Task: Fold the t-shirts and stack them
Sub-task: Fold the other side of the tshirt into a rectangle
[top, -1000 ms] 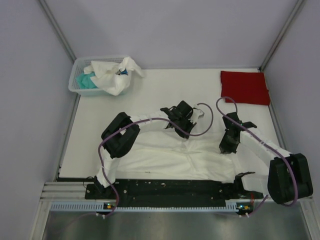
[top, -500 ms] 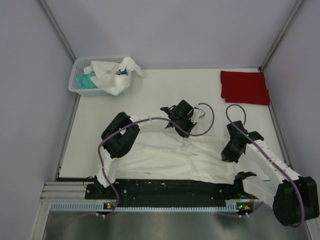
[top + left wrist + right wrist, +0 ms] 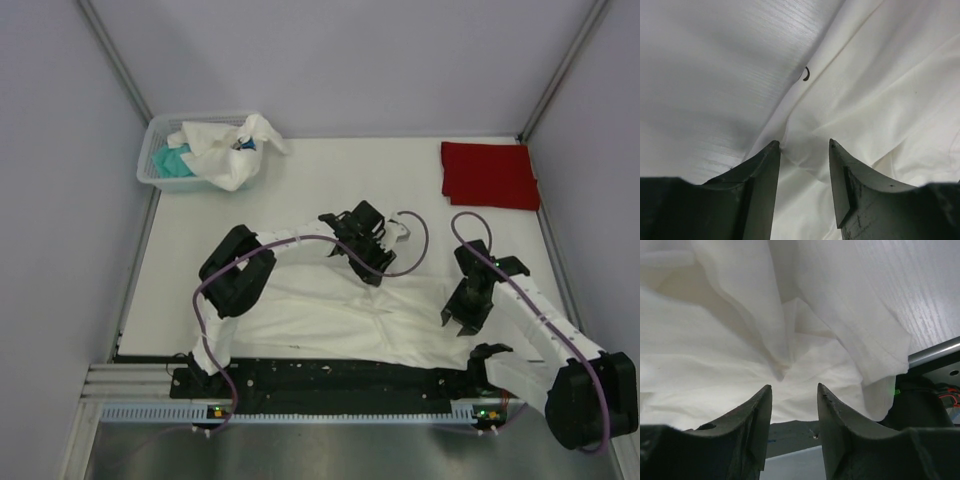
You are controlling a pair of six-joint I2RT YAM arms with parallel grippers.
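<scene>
White t-shirt [image 3: 330, 315] spread at near edge | left gripper [image 3: 802, 145] released, tips at its far edge | right gripper [image 3: 794, 386] released above its bunched right side

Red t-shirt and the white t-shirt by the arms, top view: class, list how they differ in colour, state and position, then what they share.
Colour: the red t-shirt is plain red, the white t-shirt white. State: the red t-shirt is folded into a neat rectangle; the white t-shirt lies spread and wrinkled. Position: the red t-shirt sits far right; the white t-shirt lies at the near edge. Both rest on the table.
</scene>
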